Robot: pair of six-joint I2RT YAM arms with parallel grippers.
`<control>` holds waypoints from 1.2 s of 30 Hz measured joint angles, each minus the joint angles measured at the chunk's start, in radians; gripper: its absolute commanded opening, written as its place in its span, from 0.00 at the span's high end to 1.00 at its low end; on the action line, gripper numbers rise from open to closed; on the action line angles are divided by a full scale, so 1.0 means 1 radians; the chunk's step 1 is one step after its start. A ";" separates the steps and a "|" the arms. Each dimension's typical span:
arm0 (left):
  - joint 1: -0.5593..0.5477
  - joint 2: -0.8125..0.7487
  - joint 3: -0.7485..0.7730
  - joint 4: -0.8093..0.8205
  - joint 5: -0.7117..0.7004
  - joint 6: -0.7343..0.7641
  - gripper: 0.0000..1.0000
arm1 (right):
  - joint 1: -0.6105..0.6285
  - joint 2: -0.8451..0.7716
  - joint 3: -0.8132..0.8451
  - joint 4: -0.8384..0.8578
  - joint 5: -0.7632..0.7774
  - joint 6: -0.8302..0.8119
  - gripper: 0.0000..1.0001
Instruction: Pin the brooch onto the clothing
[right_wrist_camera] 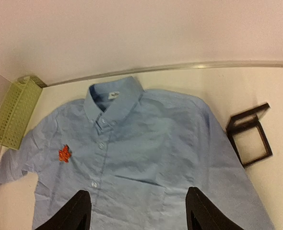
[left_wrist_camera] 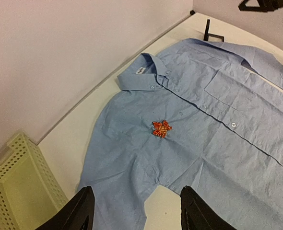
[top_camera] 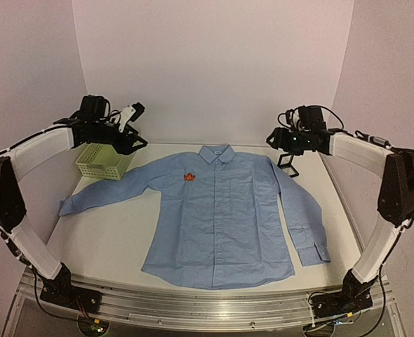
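On the white table (top_camera: 109,239) lies the light blue collared button-up shirt (top_camera: 221,225), the tiny orange-red flower-shaped brooch (top_camera: 189,177) on its chest at eleven o'clock from centre. Your left claw (left_wrist_camera: 134,211) at ten o'clock and right claw (right_wrist_camera: 134,213) at two hang with fingers apart, empty.

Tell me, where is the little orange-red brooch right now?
In the top view, the brooch sits on the upper chest of the blue shirt, left of its button row, on the side toward the green basket.
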 measured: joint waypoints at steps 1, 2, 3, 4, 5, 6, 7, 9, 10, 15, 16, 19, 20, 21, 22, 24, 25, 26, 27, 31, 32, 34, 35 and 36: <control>0.021 -0.044 -0.043 0.005 0.007 -0.004 0.42 | -0.008 -0.037 -0.056 -0.001 0.009 0.001 0.32; 0.043 -0.081 -0.083 0.008 0.012 -0.006 0.44 | -0.017 -0.073 -0.111 -0.004 0.020 0.005 0.32; 0.071 -0.112 -0.130 0.019 0.010 -0.005 0.46 | -0.029 -0.108 -0.167 -0.006 0.027 0.010 0.32; 0.097 -0.135 -0.172 0.028 0.007 -0.002 0.48 | -0.041 -0.139 -0.216 -0.010 0.035 0.017 0.32; 0.119 -0.151 -0.211 0.032 0.003 0.003 0.50 | -0.052 -0.168 -0.259 -0.016 0.044 0.025 0.32; 0.149 -0.160 -0.257 0.040 -0.002 0.011 0.51 | -0.067 -0.196 -0.302 -0.021 0.051 0.036 0.32; 0.178 -0.164 -0.309 0.043 -0.013 0.023 0.51 | -0.079 -0.219 -0.334 -0.023 0.057 0.046 0.32; 0.218 -0.164 -0.378 0.038 -0.034 0.041 0.51 | -0.106 -0.271 -0.401 -0.032 0.065 0.063 0.31; 0.240 -0.164 -0.413 0.032 -0.045 0.049 0.48 | -0.117 -0.293 -0.427 -0.039 0.071 0.071 0.31; 0.269 -0.218 -0.515 0.057 -0.048 0.040 0.38 | -0.149 -0.480 -0.604 0.017 0.130 0.059 0.26; 0.270 -0.250 -0.543 0.068 -0.041 0.026 0.37 | -0.149 -0.509 -0.631 0.028 0.138 0.054 0.24; 0.269 -0.353 -0.640 0.134 -0.004 -0.024 0.31 | -0.149 -0.639 -0.770 0.133 0.170 0.017 0.21; 0.269 -0.387 -0.674 0.160 0.010 -0.043 0.27 | -0.149 -0.682 -0.818 0.163 0.180 0.003 0.20; 0.269 -0.413 -0.707 0.190 0.024 -0.071 0.22 | -0.149 -0.713 -0.855 0.192 0.189 -0.008 0.19; 0.269 -0.434 -0.738 0.220 0.036 -0.100 0.16 | -0.149 -0.741 -0.891 0.220 0.198 -0.020 0.19; 0.269 -0.455 -0.790 0.287 0.055 -0.158 0.05 | -0.149 -0.787 -0.955 0.271 0.216 -0.042 0.18; 0.269 -0.458 -0.812 0.325 0.057 -0.192 0.01 | -0.149 -0.804 -0.981 0.296 0.222 -0.052 0.18; 0.269 -0.459 -0.842 0.379 0.051 -0.237 0.01 | -0.149 -0.823 -1.011 0.328 0.228 -0.063 0.17; 0.269 -0.462 -0.876 0.435 0.036 -0.280 0.00 | -0.149 -0.844 -1.040 0.357 0.234 -0.072 0.17; 0.269 -0.488 -1.034 0.626 -0.053 -0.421 0.00 | -0.149 -0.926 -1.140 0.467 0.258 -0.106 0.15; 0.269 -0.496 -1.062 0.647 -0.068 -0.440 0.00 | -0.149 -0.943 -1.159 0.490 0.263 -0.113 0.15; 0.269 -0.506 -1.086 0.656 -0.093 -0.465 0.01 | -0.149 -0.965 -1.181 0.525 0.274 -0.126 0.15; 0.269 -0.508 -1.088 0.659 -0.107 -0.476 0.01 | -0.149 -0.972 -1.187 0.540 0.278 -0.129 0.15; 0.269 -0.510 -1.088 0.666 -0.123 -0.483 0.01 | -0.149 -0.977 -1.192 0.555 0.281 -0.132 0.15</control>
